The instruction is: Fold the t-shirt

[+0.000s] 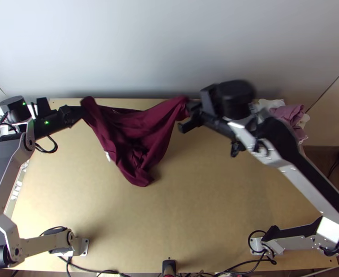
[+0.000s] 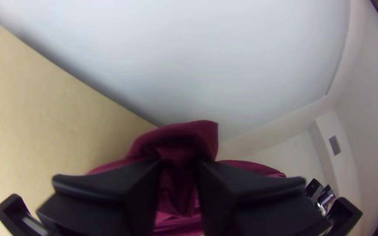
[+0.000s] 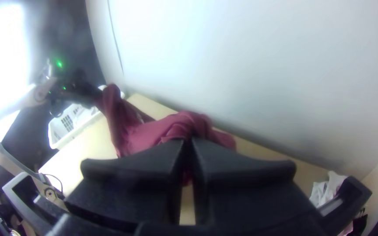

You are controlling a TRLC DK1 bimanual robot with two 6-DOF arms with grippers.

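From where I stand: table (image 1: 192,207) below; maroon shirt (image 1: 139,134) slung above its far half, low folds drooping toward its near side. Left claw (image 1: 82,112), toward table's far left corner: pinching one bunched end. Right claw (image 1: 188,112), near table's far-edge middle: clamped on another.

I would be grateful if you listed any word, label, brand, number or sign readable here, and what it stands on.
No text can be read.
White patch at the edge of the t-shirt: too small to tell whether it bears print.
Pale marks by the cloths: too small to read.
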